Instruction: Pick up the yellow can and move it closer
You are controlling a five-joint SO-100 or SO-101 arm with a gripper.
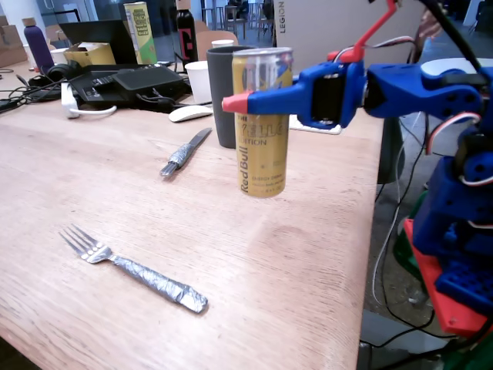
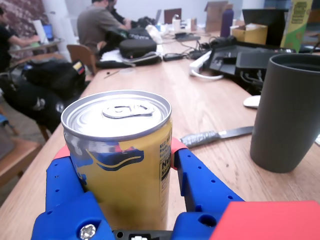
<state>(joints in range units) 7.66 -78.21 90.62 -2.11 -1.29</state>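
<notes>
The yellow can [image 1: 262, 154] is a gold and silver Red Bull can held upright just above the wooden table, right of centre in the fixed view. My blue gripper [image 1: 245, 99] reaches in from the right at the can's upper half, its red-tipped fingers on either side. In the wrist view the can [image 2: 117, 112] fills the space between the two blue fingers [image 2: 197, 180], which press against its sides. The gripper [image 2: 120, 150] is shut on the can, whose base is a little off the table.
A dark grey cup [image 1: 222, 92] stands just behind and left of the can. A foil-handled knife [image 1: 183, 154] and fork [image 1: 139, 270] lie to the left. A mouse [image 1: 190, 113], a carton [image 1: 140, 31] and cables crowd the back. The table edge [image 1: 370, 254] runs right.
</notes>
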